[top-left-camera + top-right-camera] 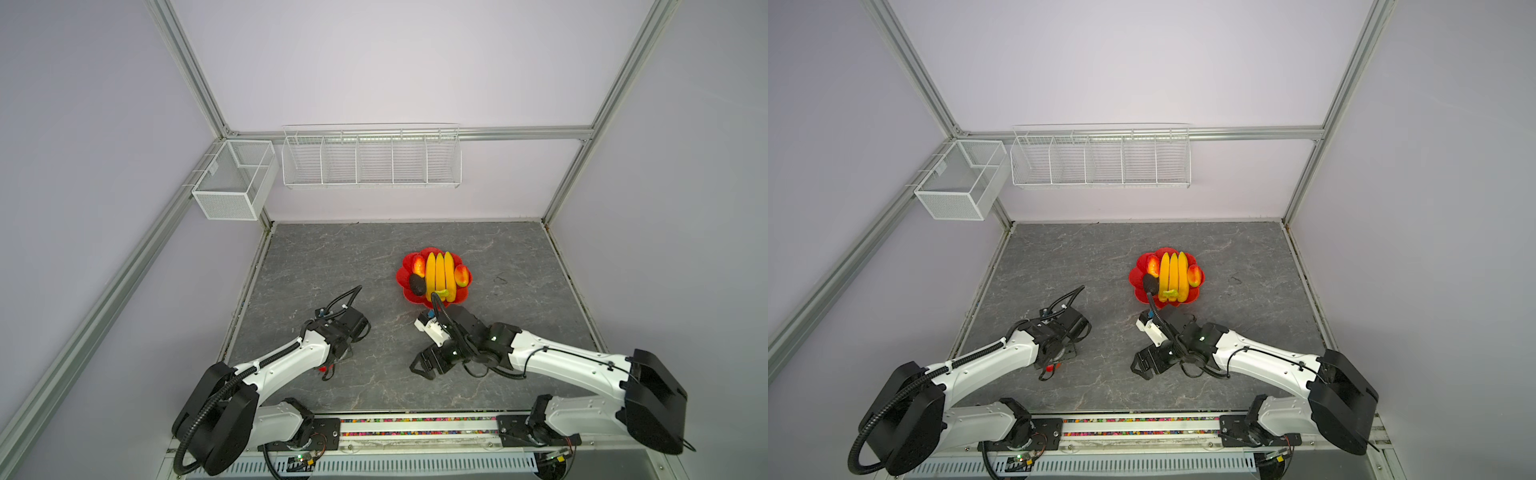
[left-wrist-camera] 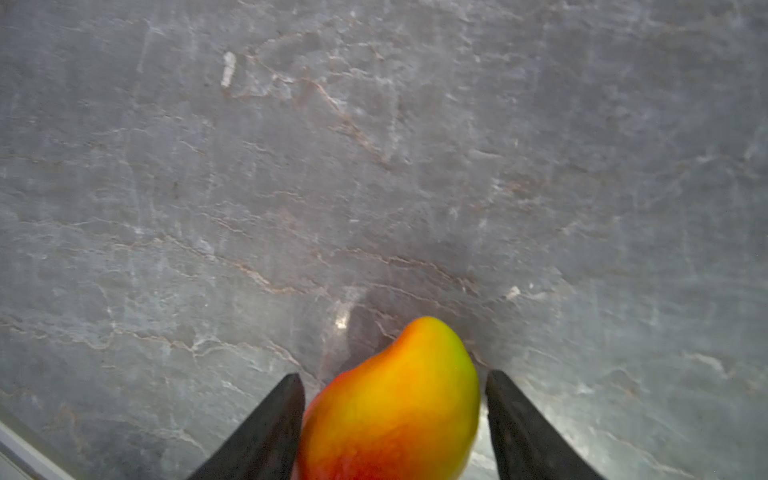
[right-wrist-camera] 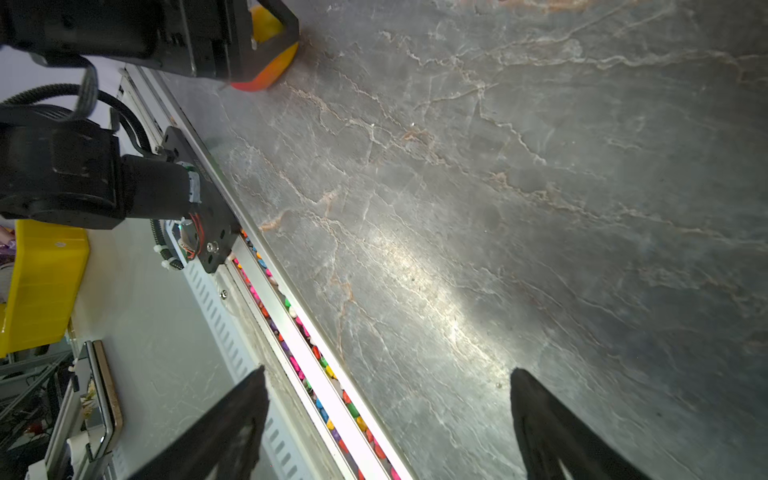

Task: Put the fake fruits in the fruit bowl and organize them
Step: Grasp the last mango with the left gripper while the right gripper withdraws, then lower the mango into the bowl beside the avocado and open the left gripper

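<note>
The red fruit bowl [image 1: 401, 275] [image 1: 1133, 277] sits mid-table in both top views. It holds the banana bunch [image 1: 440, 276] [image 1: 1173, 276], two mangoes [image 1: 418, 265] [image 1: 462, 276] and the dark avocado [image 1: 417, 284]. Another red-and-yellow mango [image 2: 395, 407] [image 3: 270, 70] lies on the table at the near left. My left gripper [image 2: 392, 376] [image 1: 332, 365] is shut on it, a finger on each side. My right gripper [image 3: 386, 374] [image 1: 419, 368] stands open and empty over the table, in front of the bowl.
White wire baskets [image 1: 371, 160] hang on the back wall and a mesh box on the left wall. The right arm's wrist and cable [image 1: 436, 303] stand at the bowl's near rim. A rail with coloured bits [image 1: 415, 424] runs along the table's front edge. A yellow bin [image 3: 41, 282] lies beyond it.
</note>
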You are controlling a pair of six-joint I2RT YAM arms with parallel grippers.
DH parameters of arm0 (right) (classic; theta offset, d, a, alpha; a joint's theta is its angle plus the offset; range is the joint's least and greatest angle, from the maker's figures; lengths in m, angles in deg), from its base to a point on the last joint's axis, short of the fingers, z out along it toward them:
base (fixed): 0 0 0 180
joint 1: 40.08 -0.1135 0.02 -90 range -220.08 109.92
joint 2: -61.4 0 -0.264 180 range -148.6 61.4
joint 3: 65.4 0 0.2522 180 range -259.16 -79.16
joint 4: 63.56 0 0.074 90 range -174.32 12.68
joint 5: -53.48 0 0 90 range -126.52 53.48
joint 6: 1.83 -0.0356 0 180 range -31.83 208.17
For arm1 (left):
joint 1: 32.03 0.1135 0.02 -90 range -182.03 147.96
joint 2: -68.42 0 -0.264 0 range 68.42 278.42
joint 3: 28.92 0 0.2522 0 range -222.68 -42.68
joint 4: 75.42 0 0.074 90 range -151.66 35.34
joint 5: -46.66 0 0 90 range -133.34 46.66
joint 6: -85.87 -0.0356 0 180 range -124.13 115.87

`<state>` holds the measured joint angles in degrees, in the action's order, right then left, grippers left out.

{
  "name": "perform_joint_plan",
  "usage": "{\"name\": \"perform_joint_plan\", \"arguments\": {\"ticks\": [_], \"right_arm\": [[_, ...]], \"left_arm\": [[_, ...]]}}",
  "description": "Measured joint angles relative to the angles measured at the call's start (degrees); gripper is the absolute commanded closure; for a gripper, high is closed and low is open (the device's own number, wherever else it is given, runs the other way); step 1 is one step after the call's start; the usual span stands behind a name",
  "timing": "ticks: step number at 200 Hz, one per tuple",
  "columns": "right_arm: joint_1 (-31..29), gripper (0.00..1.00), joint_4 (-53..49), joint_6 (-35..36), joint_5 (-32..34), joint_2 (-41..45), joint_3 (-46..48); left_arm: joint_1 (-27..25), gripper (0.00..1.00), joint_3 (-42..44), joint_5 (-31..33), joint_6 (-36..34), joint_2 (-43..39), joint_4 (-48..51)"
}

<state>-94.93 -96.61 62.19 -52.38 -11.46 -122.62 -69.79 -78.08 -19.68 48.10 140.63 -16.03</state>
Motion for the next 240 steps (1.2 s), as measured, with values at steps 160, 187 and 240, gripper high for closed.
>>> {"name": "perform_joint_plan", "arguments": {"ticks": [160, 187, 240], "right_arm": [[9.40, 0.10, -4.07, -2.71, 5.62, 7.72, 0.02], [14.12, 0.10, -4.96, -2.36, 5.57, 8.76, 0.04], [20.37, 0.10, -5.05, -1.57, 4.22, 8.90, 0.24]], "left_arm": [[0.11, 0.83, -8.81, -14.40, -10.23, 0.13, -11.04], [-0.26, 0.83, -21.16, -17.64, -12.87, 8.44, -15.06], [-3.19, 0.83, -42.75, -21.07, -15.06, 29.14, -18.27]]}}
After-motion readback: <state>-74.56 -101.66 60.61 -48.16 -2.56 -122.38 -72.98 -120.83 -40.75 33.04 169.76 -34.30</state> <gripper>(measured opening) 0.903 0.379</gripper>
